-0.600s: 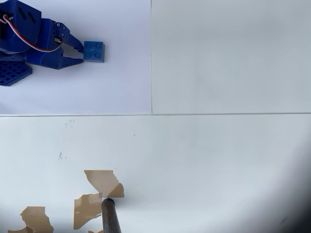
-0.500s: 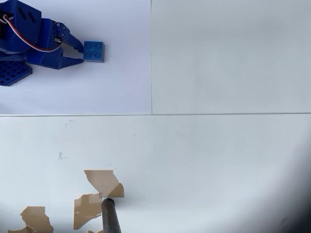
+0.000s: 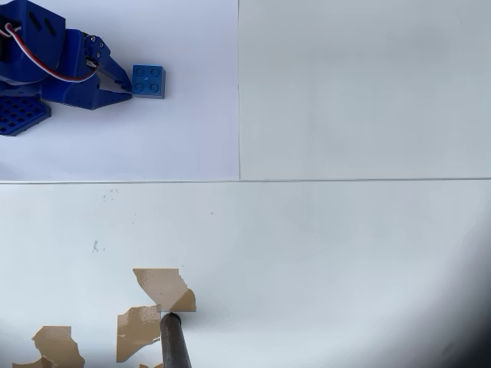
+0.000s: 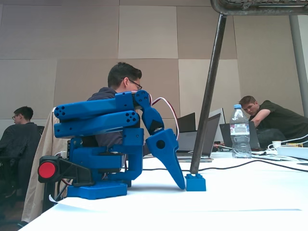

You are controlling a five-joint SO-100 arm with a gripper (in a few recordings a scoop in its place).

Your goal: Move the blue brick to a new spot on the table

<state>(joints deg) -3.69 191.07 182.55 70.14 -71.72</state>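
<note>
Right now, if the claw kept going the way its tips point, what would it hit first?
The blue brick. In the overhead view the claw points right with its tips at the brick's left side; the fixed view shows them angled down beside it, so contact itself is unclear.

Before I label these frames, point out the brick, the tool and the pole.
brick (image 3: 147, 81), overhead view, on its studded top.
tool (image 3: 123, 82), overhead view, between its fingertips beside the brick.
pole (image 4: 208, 96), fixed view, midway up its dark shaft.

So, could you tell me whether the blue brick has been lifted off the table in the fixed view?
No, the blue brick sits flat on the table, just right of the gripper tip.
</note>
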